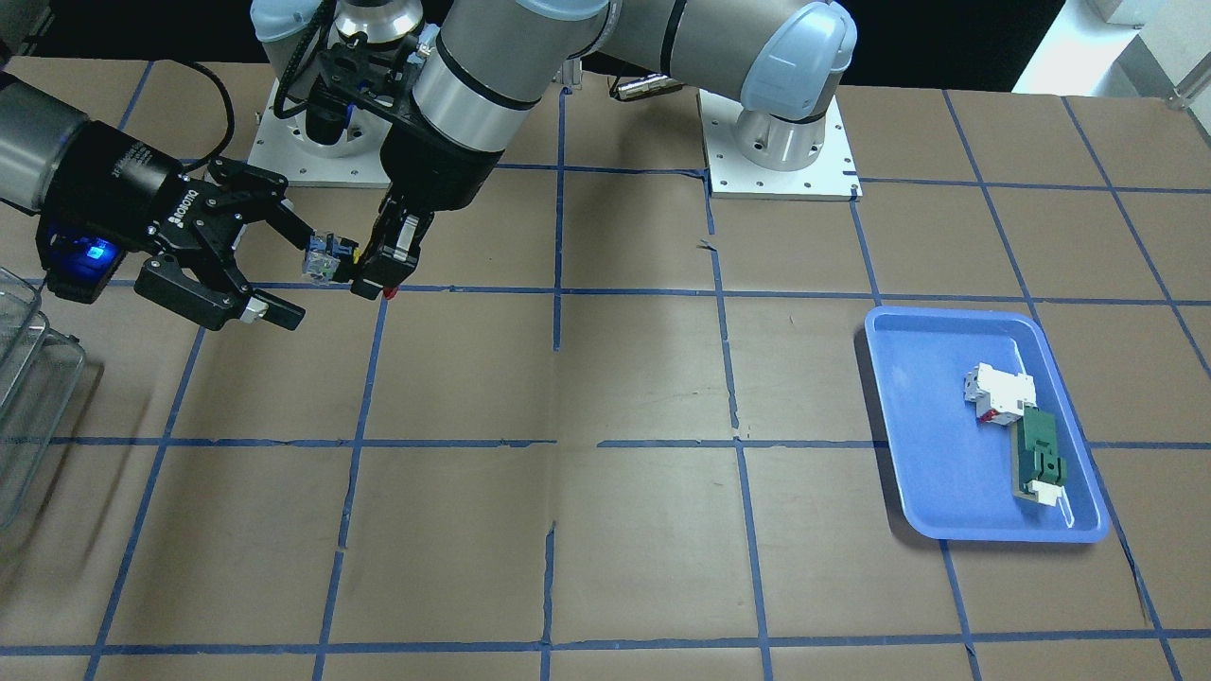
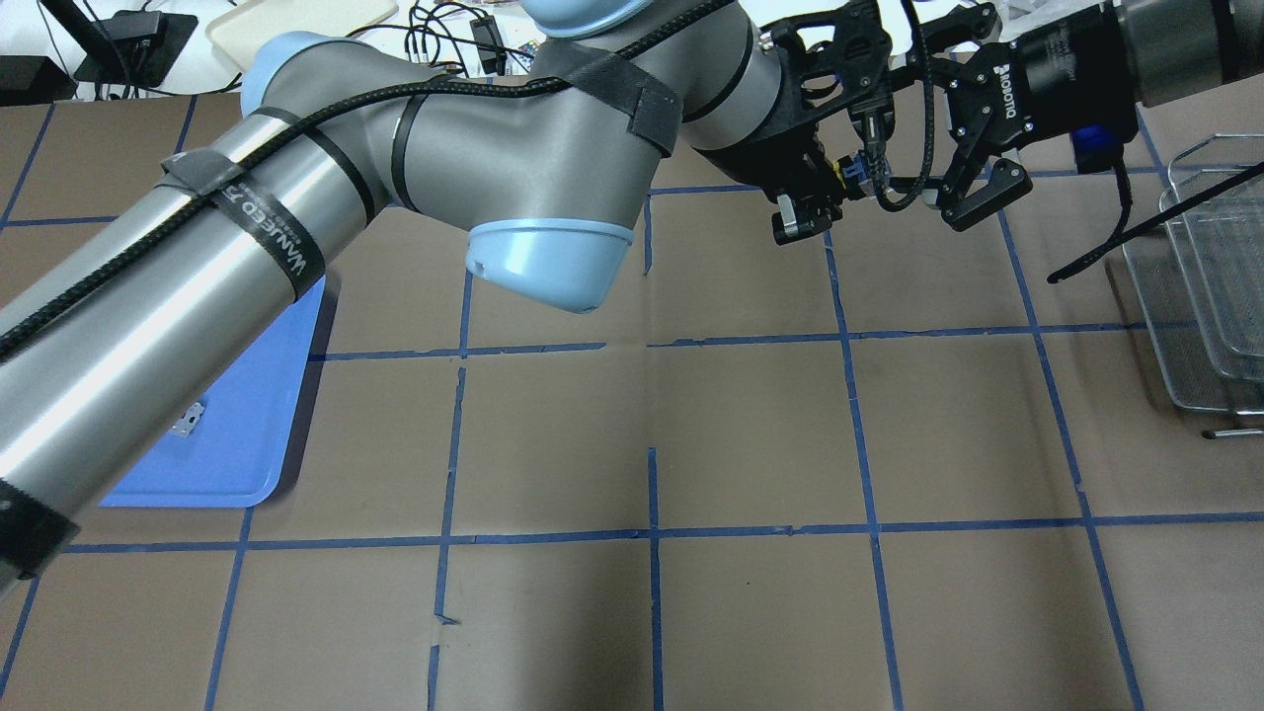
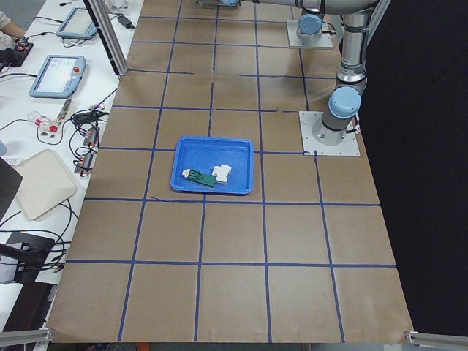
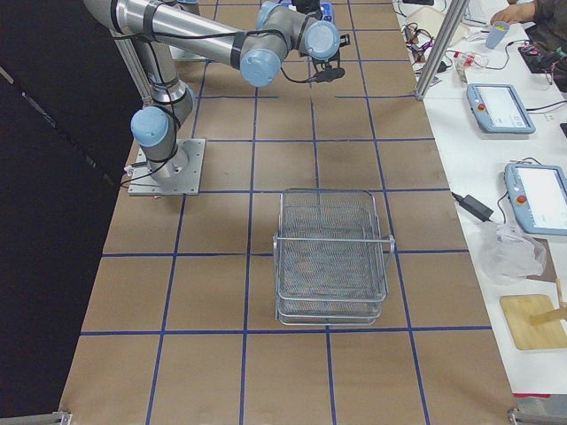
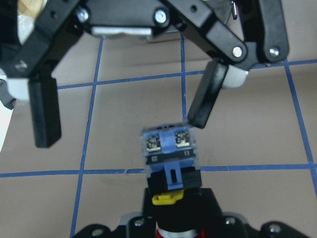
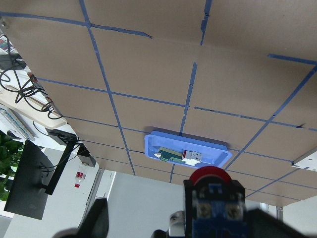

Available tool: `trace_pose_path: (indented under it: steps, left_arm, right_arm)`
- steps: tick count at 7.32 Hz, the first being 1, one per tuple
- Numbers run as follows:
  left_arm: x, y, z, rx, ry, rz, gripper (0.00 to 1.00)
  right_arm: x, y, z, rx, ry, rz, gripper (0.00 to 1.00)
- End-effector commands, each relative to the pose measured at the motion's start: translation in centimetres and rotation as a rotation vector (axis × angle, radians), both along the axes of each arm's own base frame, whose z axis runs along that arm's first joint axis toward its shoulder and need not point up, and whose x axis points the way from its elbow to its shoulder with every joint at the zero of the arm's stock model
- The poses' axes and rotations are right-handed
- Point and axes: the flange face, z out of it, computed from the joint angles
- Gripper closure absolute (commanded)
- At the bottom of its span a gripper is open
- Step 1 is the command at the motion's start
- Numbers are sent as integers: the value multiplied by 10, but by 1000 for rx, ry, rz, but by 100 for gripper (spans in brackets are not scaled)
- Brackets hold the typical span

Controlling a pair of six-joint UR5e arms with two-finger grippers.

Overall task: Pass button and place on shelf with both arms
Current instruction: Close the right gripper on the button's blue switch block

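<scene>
My left gripper point(image 1: 371, 271) is shut on the button point(image 1: 328, 257) and holds it in the air over the table. It grips the red cap end, and the clear-bluish contact block point(image 5: 171, 148) points outward. My right gripper point(image 1: 303, 279) is open and faces it, with one fingertip point(image 5: 200, 111) right by the block's corner and the other finger point(image 5: 44, 111) well apart. The right wrist view shows the button point(image 6: 213, 198) head-on between its blurred fingers. The wire shelf point(image 4: 332, 257) stands on the table on my right side point(image 2: 1205, 286).
A blue tray point(image 1: 932, 445) lies on my left side, holding a white breaker block point(image 1: 998, 390) and a green flat part point(image 1: 1039, 459). Brown table with blue tape grid. Both arm bases point(image 1: 781, 151) are bolted at the robot's edge.
</scene>
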Motion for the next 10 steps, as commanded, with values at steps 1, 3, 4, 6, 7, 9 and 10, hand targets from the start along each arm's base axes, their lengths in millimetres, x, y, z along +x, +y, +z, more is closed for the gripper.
trace_pose_path:
  steps: [1, 3, 4, 6, 7, 9, 10]
  left_arm:
    - [0, 0, 0, -1, 2, 0, 100]
    - [0, 0, 0, -1, 2, 0, 100]
    - [0, 0, 0, -1, 2, 0, 100]
    - [1, -2, -1, -2, 2, 2, 100]
    - [2, -3, -1, -2, 1, 4, 100]
    - [3, -3, -2, 1, 0, 5, 100]
    - [2, -3, -1, -2, 1, 4, 100]
  right_arm:
    - [1, 2, -2, 29, -5, -15, 0]
    - [1, 5, -1, 44, -6, -17, 0]
    - [2, 6, -1, 54, -9, -17, 0]
    - [4, 12, 2, 73, -12, -16, 0]
    - [4, 14, 2, 81, -11, -16, 0]
    - [5, 15, 1, 92, -15, -15, 0]
    - [5, 15, 1, 90, -13, -14, 0]
